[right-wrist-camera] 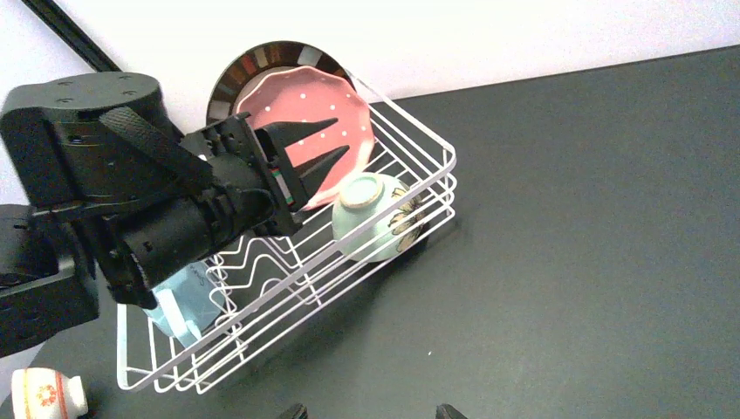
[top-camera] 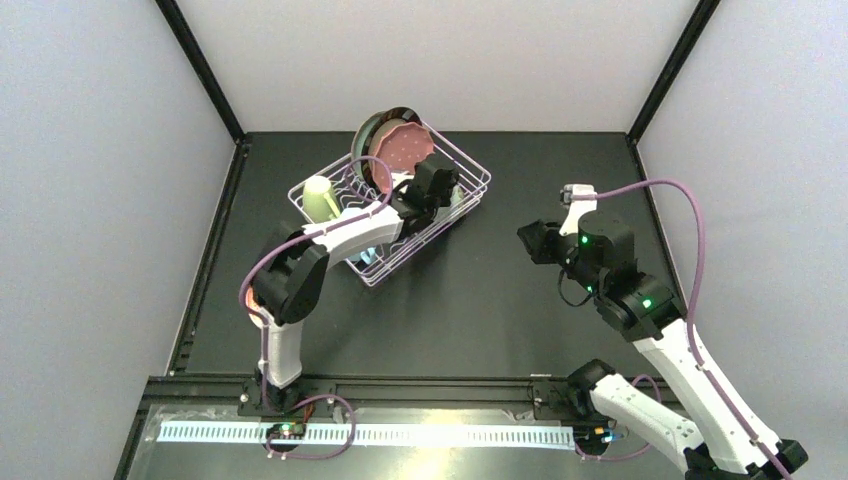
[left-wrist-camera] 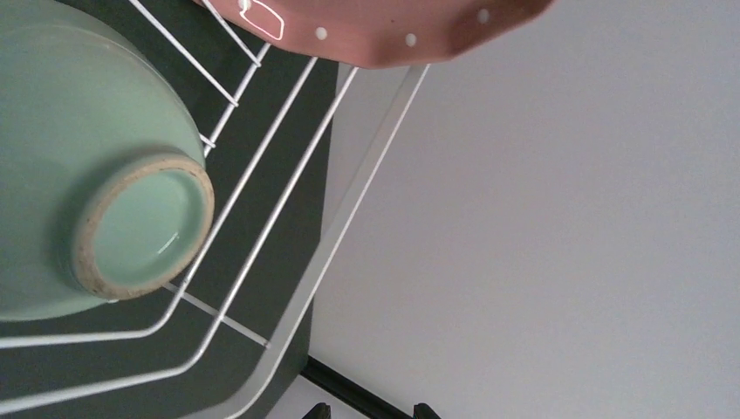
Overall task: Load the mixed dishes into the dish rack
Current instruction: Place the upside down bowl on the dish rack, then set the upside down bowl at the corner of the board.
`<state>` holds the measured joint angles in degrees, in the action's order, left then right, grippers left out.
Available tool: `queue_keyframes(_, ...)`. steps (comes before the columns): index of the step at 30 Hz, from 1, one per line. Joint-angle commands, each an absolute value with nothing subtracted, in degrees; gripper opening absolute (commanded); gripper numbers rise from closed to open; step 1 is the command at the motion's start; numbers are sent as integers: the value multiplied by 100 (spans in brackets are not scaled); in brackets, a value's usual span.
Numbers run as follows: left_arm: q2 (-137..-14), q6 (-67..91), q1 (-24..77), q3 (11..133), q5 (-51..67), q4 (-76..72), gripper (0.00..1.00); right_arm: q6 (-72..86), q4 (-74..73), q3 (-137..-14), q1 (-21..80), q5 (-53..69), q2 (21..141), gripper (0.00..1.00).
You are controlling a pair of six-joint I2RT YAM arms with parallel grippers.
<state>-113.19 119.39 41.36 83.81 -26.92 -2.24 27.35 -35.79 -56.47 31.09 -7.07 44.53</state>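
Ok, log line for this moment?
left gripper: open, empty, over dish rack | right gripper: open, empty, aside | racked: pink plate, mint bowl

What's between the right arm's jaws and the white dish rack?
Only bare dark table, from those jaws to the dish rack; the top view shows it.

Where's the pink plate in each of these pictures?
Top external: pink plate upright at the rack's far end, upper centre.
Left wrist: pink plate's rim along the top edge.
Right wrist: pink plate upper left, behind the left gripper.
Shared landmark: the white wire rack.
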Motion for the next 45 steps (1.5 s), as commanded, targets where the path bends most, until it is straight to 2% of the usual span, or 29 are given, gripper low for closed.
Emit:
queue_keyframes(1,-10915,12114,4166,8291,-2673,-18,52,2723,-3753,-5927,3087,-794,4436,85)
queue_keyframes(8,-10044,10116,4076,8516,-3349,890,50,2371,-3787,-6296,3085,-655,4970,85)
queue_keyframes(13,-9043,8863,4017,8210,-3923,1888,50,2277,-3584,-6441,3085,-58,5477,85)
queue_keyframes(18,-7753,8119,4017,7630,-4664,2785,50,2044,-3394,-6664,3094,678,6099,81)
queue_keyframes(22,-6928,7657,4017,7422,-4820,3740,45,1942,-3227,-6839,3094,947,6503,80)
queue_keyframes(25,-6326,7832,4017,7082,-4690,4461,43,1887,-3128,-7010,3103,1076,6798,80)
queue_keyframes(29,-5417,8476,4017,6158,-4437,4885,45,1768,-3083,-7289,3111,1166,7118,80)
queue_keyframes(35,-4287,9371,4017,5294,-4931,5505,49,1652,-3129,-7462,3160,1275,7401,80)
queue_keyframes(45,-3235,10112,4017,4355,-5095,6134,67,1532,-3198,-7571,3164,1349,7605,80)
